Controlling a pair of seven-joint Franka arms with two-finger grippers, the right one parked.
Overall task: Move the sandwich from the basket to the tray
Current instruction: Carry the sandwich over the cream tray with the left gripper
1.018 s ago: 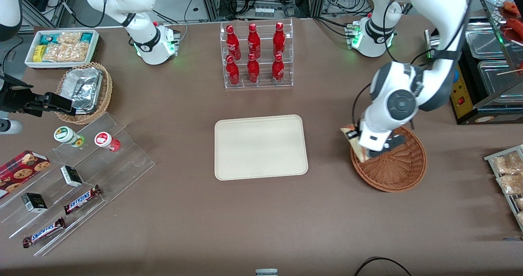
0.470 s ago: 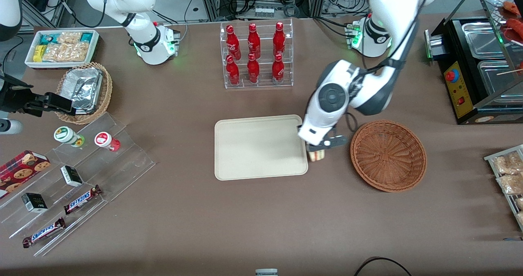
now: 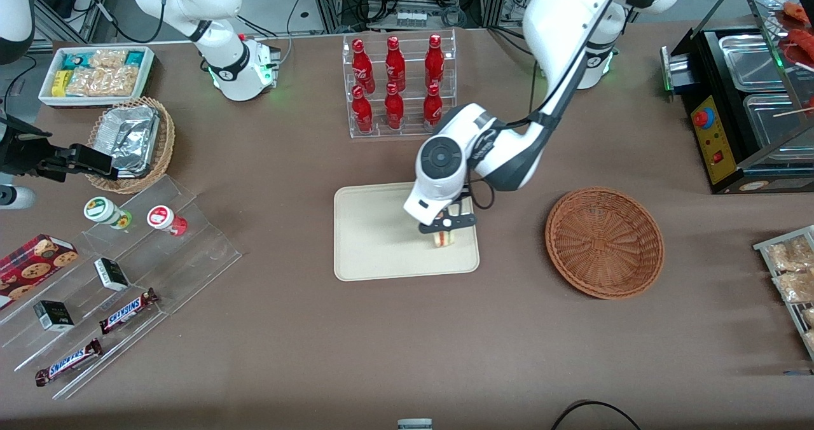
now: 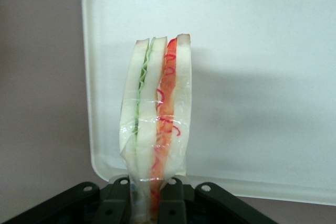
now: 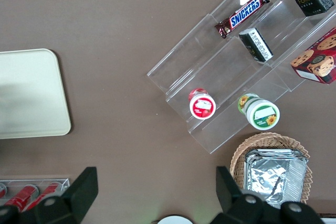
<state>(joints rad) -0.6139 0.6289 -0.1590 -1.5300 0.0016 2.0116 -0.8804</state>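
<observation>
**Sandwich held over the tray**

Sandwich (image 4: 156, 114) hung clamped at its upper end between the two black fingers (image 4: 170, 203) of the left arm's gripper (image 3: 446, 225), which were closed narrowly on it. In the wrist view the wedge stood on edge in clear wrap, pale bread slices on the outside, a green layer along one side and red-orange filling along the other. Under it lay the cream-beige tray (image 4: 262, 51), with two rounded corners and a stretch of low rim showing next to the brown table (image 4: 42, 103). Whether the wedge touched the tray surface could not be told.

In the front view the gripper sat above the part of the tray (image 3: 375, 233) nearest the working arm's end of the table, close to the rim at that end, and the sandwich (image 3: 442, 238) showed as a small pale block just below the black fingers. The white wrist and forearm of the arm rose from there toward the rack of red bottles (image 3: 395, 83), which stood farther from the front camera than the tray.

The reddish-brown wicker basket (image 3: 604, 242) sat well apart from the tray toward the working arm's end, with nothing in it. Toward the parked arm's end lay a clear stepped stand (image 3: 127, 277) with chocolate bars and small jars, a tan basket holding a foil container (image 3: 130, 138), and a white bin of snack packets (image 3: 96, 74).
</observation>
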